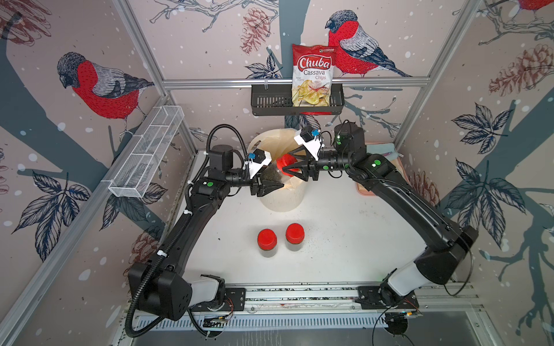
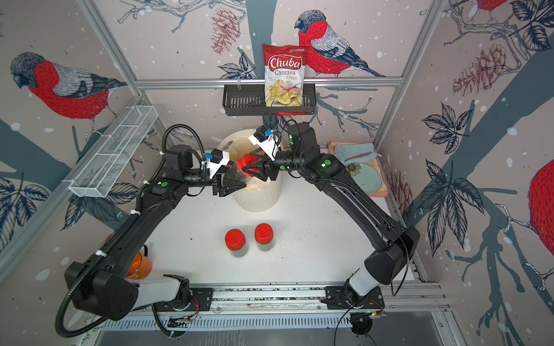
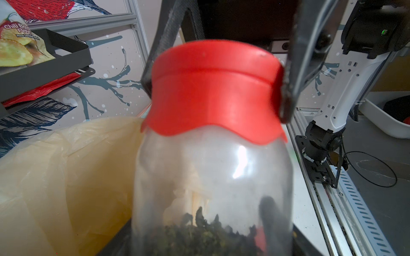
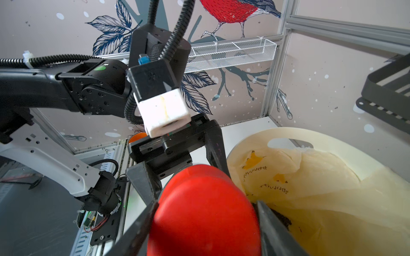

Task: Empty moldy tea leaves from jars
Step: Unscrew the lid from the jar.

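Over the bin (image 1: 281,201), upper middle of a top view, left gripper (image 1: 275,182) clamps the jar (image 1: 278,176) of tea leaves (image 3: 199,237), right gripper (image 1: 287,162) pinches its red lid (image 1: 281,164); next, likely, twist it free

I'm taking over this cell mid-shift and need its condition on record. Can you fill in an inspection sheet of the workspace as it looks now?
Surface: white table, dark crumbs scattered.
Job's things: held jar tilted above the bin, red lid on, tea leaves inside; two standing jars, lidded.
Clutter: chips bag in black basket; orange cup; pink tray with cloth.
Grippers: left claw shut on held jar; right claw gripping red lid.
Cables: corrugated conduit looped above left arm; thin cable by right base.
Surroundings: bird-print walls, aluminium frame, wire shelf.
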Controlling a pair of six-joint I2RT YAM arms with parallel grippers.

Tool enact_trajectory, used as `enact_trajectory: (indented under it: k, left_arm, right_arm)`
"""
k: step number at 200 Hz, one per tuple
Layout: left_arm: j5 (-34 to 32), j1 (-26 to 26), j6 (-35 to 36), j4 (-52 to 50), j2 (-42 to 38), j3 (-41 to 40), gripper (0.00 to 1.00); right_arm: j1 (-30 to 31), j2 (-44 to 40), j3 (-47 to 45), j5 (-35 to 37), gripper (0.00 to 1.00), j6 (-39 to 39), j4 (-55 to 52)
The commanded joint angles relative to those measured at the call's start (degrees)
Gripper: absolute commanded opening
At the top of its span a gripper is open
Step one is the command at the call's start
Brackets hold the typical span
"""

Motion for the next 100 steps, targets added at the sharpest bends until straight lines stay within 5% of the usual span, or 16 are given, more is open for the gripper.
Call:
enact_trajectory:
  k: [1, 57, 87, 100]
  left_arm:
    - [2.4, 0.0, -1.2, 0.8, -0.4, 0.0, 0.28]
    - [3.3, 0.0, -0.3, 0.1, -0.6, 0.1, 0.28]
    - [3.1, 0.0, -0.2, -0.3, -0.6, 0.2, 0.28]
    - [3.2, 0.0, -0.1, -0.2, -0.6, 0.1, 0.28]
  right_arm:
    - [-0.1, -0.4, -0.3, -1.5, 0.41, -9.4, -0.1]
    - [-0.1, 1.8, 2.4, -2.0, 0.45, -18.7, -4.1]
    - [0.2, 2.5, 3.4, -3.6, 0.54, -21.2, -5.5]
    - [0.3, 2.7, 3.7, -3.9, 0.66, -20.9, -5.5]
